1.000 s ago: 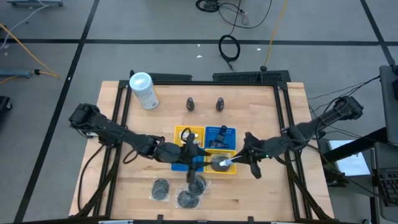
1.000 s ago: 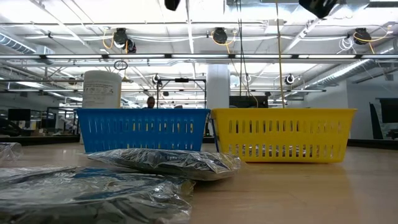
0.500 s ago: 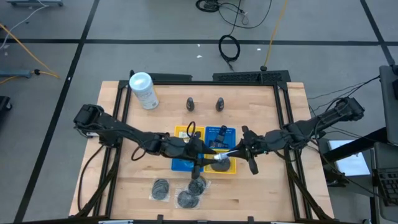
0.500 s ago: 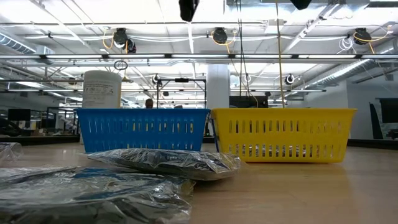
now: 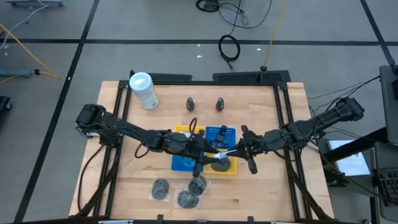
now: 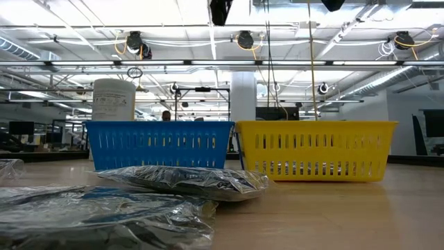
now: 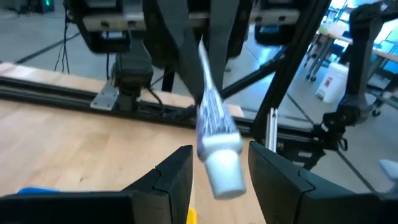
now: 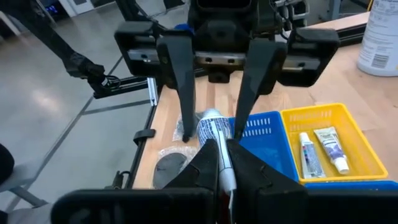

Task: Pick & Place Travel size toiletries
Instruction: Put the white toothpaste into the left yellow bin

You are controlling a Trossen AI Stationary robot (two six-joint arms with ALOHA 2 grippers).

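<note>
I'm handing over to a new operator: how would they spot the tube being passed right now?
Find the blue and yellow baskets mid-table. Above them, the right gripper is shut on a small pale tube, its white cap between the left gripper's fingers. Unlike the tubes lying in a basket, it is airborne.

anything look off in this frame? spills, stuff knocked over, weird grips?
No spills or tipped items. One oddity: the small pale tube is midair over the baskets, pinched at its flat end by the shut right claw, with its cap end between the left claw's open fingers. Looks like a handover.

White canister stands behind blue and yellow baskets.
</note>
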